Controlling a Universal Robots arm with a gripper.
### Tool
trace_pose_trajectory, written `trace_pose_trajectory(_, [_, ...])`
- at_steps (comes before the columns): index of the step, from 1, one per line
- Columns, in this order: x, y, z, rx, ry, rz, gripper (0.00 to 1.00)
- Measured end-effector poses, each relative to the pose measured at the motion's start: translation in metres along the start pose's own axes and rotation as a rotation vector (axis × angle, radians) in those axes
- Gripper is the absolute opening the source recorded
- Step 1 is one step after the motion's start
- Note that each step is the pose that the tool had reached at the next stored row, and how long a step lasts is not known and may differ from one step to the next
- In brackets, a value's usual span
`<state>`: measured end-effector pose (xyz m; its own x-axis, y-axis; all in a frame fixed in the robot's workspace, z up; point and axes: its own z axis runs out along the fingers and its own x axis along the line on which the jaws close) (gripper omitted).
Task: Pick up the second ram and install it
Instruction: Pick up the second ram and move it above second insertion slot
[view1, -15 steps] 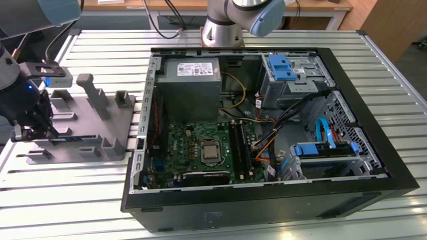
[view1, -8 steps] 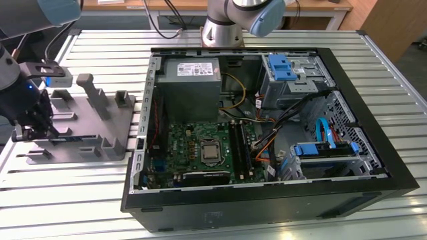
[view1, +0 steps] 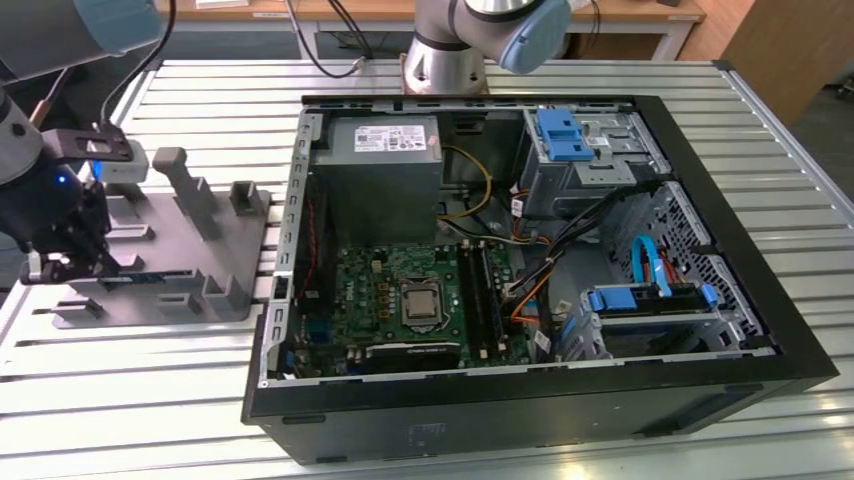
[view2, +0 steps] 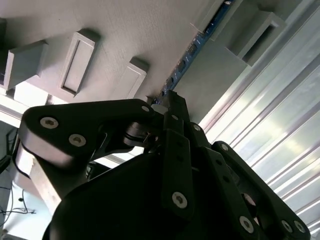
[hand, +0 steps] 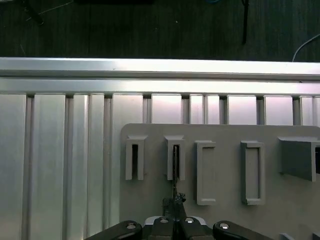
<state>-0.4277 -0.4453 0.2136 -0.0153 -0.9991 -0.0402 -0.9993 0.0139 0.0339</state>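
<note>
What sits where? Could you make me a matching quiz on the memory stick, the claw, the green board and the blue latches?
1 second ram
2 claw
3 green board
4 blue latches

a on the drive cages
b flat inside the open case
c standing in a grey rack slot
d at the ram, over the rack

Pairs: 1-c, 2-d, 3-b, 4-a
</note>
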Motion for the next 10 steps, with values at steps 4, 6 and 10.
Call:
trace_pose_trajectory(4, [0.0000, -0.0001, 0.0002, 0.0005, 0.0042, 0.010, 0.10])
trace_pose_trajectory(6, [0.0000, -0.0002, 0.0002, 0.0005, 0.0042, 0.010, 0.10])
trace_pose_trajectory(10, [-0.0001, -0.0002, 0.0002, 0.0006, 0.0042, 0.010, 0.11])
